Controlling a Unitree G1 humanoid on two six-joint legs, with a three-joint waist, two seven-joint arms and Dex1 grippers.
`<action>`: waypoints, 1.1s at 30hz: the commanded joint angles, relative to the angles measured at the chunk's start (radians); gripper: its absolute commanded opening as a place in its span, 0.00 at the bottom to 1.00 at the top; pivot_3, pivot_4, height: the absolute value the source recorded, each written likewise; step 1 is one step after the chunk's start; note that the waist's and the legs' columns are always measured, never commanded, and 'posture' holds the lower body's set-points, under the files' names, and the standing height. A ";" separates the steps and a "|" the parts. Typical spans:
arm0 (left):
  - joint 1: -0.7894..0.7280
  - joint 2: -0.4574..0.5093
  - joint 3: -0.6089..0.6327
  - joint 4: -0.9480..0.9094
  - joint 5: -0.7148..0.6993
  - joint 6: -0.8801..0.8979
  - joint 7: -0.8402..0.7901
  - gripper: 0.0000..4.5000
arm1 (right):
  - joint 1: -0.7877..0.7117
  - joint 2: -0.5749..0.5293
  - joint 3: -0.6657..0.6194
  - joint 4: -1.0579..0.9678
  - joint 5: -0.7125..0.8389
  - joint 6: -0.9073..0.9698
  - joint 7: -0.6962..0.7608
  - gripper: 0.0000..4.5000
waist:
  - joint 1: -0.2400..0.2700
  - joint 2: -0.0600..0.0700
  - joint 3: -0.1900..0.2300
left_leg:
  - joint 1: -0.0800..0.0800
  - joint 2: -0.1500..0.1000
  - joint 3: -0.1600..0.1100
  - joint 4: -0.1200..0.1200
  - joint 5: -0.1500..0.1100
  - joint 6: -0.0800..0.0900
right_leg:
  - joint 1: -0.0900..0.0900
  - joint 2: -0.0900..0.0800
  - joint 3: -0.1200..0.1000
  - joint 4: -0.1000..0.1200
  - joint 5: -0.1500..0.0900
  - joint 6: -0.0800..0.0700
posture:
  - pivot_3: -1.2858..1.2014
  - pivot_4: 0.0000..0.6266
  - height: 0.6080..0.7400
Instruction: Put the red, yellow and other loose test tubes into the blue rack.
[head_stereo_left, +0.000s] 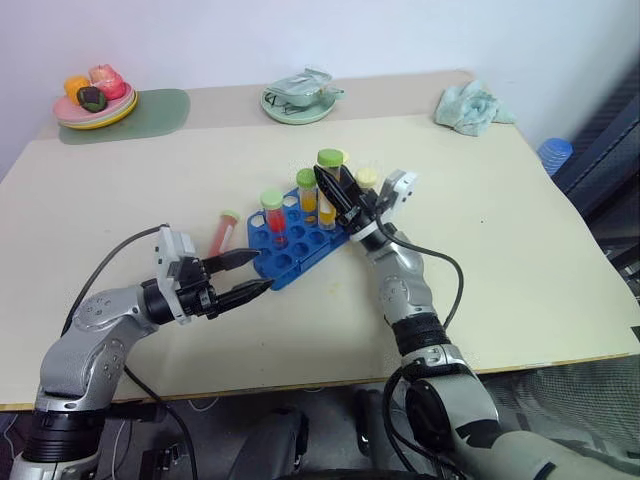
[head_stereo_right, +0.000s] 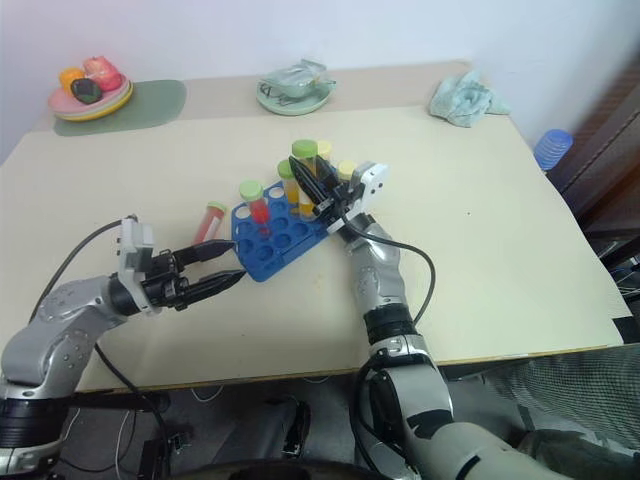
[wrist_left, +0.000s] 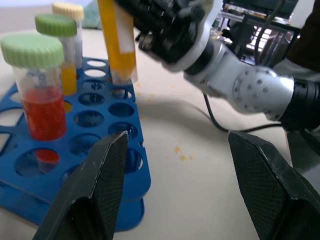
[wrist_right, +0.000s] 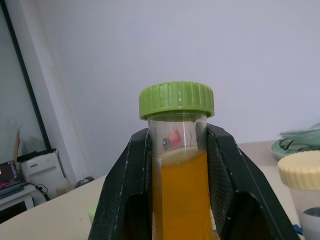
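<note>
Black fingers of the right gripper (wrist_right: 181, 165) were found clamped on either side of a yellow-filled tube (wrist_right: 180, 190) with a green cap, gripped just below the cap. That tube was held upright over the far right part of the blue rack (head_stereo_left: 290, 262), its lower tip poised at one of the rack's holes, as seen from the left wrist view; whether the tip had entered the hole could not be determined.

The left gripper (head_stereo_left: 247, 275) was observed with its two fingers spread apart and nothing held between them. It was positioned level, just beside the near left corner of the rack, and contact with the rack could not be confirmed.

Within the rack, a red-filled tube (head_stereo_left: 275, 222) with a green cap was seated upright near the left side. A further yellow-filled tube with a green cap (head_stereo_left: 307, 198) and a tube with a pale yellow cap (wrist_left: 70, 30) were noted standing towards the far side. One loose red tube (head_stereo_left: 223, 232) was recorded lying on the table (head_stereo_left: 520, 250), just beside the rack's left edge.

At the far edge of the table, a plate of toy fruit (head_stereo_left: 95, 100) on a green mat, a green dish (head_stereo_left: 297, 100) and a crumpled cloth (head_stereo_left: 473, 107) were noted, well apart from the rack.
</note>
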 joint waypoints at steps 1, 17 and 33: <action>0.015 0.014 0.032 -0.048 -0.026 0.008 0.011 0.72 | -0.043 0.015 -0.018 0.064 0.006 -0.076 0.020 0.19 | -0.001 0.000 0.000 | 0.000 0.000 0.000 0.000 0.000 0.000 | 0.000 0.000 0.000 0.000 0.000 0.000 | 0.52 0.24 1.00; 0.003 -0.011 0.009 -0.030 -0.014 -0.005 0.010 0.72 | -0.073 -0.004 -0.044 0.110 0.022 -0.101 0.050 0.19 | -0.003 0.000 0.000 | 0.001 0.000 0.000 0.000 0.000 0.000 | 0.000 0.000 0.000 0.000 0.000 0.000 | 0.52 0.24 1.00; 0.058 0.015 0.056 -0.075 -0.036 0.008 0.019 0.72 | -0.123 -0.006 -0.102 0.329 0.018 -0.180 0.095 0.19 | -0.023 0.000 0.000 | 0.003 0.000 0.000 -0.001 0.000 0.000 | 0.002 0.000 0.001 0.001 0.000 0.000 | 0.52 0.24 1.00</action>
